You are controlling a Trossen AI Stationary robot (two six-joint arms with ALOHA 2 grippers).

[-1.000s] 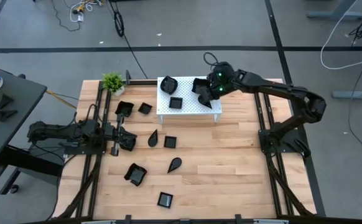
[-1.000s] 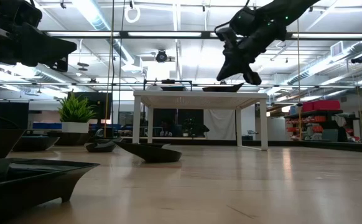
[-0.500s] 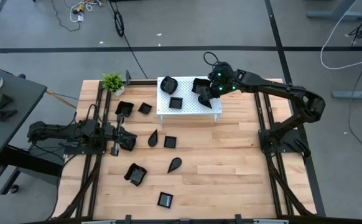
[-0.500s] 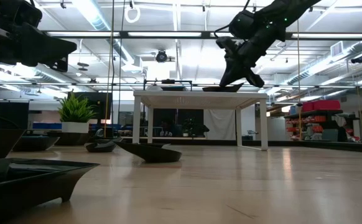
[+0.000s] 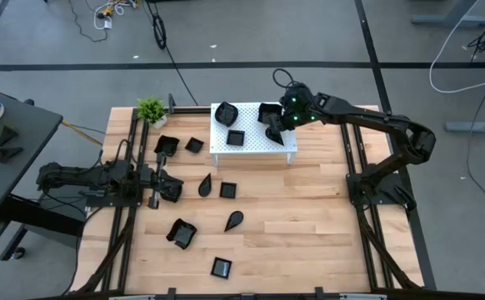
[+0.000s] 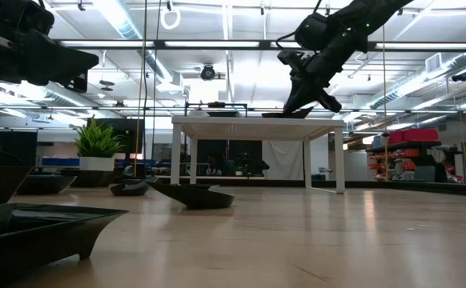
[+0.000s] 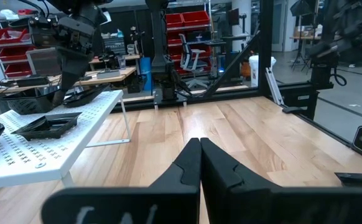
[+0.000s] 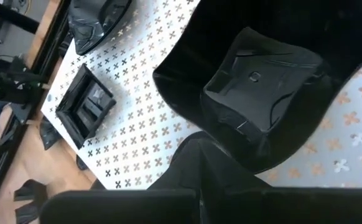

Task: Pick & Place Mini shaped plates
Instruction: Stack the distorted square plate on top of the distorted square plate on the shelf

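Observation:
A white perforated stand (image 5: 251,148) sits at the table's far middle. On it lie a rounded black plate (image 5: 225,112), a square one (image 5: 237,137) and a third mini plate (image 5: 267,112) at its right end. My right gripper (image 5: 274,127) is shut on that third plate and slants down over it. Several more black plates lie on the wood, among them a teardrop (image 5: 234,220) and a square (image 5: 221,267). My left gripper (image 7: 199,146) is shut on nothing, level, at the table's left (image 5: 172,188). My right gripper pinches the plate's wide rim (image 8: 196,127) between its two shut fingers, at the side nearest them. The fingers slant down from the table's right. In the low view the plate (image 6: 285,114) lies about level on the stand's top.
A small green potted plant (image 5: 151,109) stands at the far left corner. Two plates (image 5: 167,145) (image 5: 194,145) lie just left of the stand. The table's right half is bare wood (image 5: 309,225). Dark frame rails run along both sides.
My right gripper has swung a little at the wrist above the stand's right end and has stayed shut. The plate has stayed on the stand's top.

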